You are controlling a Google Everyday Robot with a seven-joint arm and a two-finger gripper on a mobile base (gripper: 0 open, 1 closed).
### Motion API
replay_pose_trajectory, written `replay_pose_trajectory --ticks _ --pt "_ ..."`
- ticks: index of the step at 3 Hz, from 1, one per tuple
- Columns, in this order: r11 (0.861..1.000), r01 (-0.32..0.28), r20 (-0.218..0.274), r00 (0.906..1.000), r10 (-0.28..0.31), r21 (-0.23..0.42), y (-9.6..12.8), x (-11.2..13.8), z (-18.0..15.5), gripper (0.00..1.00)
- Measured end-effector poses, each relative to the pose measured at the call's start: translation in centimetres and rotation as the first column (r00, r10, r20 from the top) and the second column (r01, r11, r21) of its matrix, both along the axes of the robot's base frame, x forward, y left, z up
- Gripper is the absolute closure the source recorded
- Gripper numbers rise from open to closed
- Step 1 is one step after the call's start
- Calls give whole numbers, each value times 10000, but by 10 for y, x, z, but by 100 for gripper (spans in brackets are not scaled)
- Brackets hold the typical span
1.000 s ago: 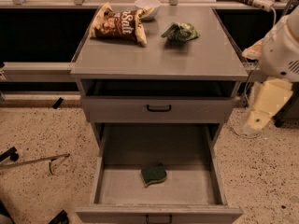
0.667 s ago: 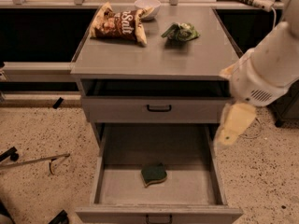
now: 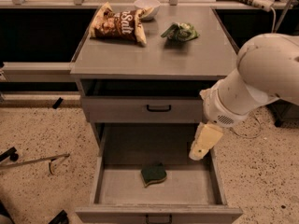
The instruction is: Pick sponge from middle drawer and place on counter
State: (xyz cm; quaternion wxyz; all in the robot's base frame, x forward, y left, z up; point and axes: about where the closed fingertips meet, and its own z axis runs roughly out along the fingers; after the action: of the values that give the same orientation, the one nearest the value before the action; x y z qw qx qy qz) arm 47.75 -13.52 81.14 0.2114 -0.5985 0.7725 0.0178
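The sponge, dark green on top with a yellow edge, lies on the floor of the open middle drawer, near the middle. My gripper hangs at the end of the big white arm, over the drawer's right side wall, above and to the right of the sponge and apart from it. It holds nothing that I can see. The grey counter tops the cabinet.
On the counter lie a brown chip bag, a white bowl and a light-green wrinkly packet. A shallower shut drawer front with a black handle sits above the open drawer. A metal rod lies on the speckled floor at left.
The arm has swung left and down from beside the cabinet, bringing the gripper over the open drawer's right wall. The sponge has not moved.
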Motion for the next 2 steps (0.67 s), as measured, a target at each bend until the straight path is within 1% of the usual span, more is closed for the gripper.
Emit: replay_pose_trajectory --ticks 1,2 --pt "10000 0 0 10000 0 0 0 0 0 0" --pt "9995 -203 -129 9997 207 254 16 7 -23 0"
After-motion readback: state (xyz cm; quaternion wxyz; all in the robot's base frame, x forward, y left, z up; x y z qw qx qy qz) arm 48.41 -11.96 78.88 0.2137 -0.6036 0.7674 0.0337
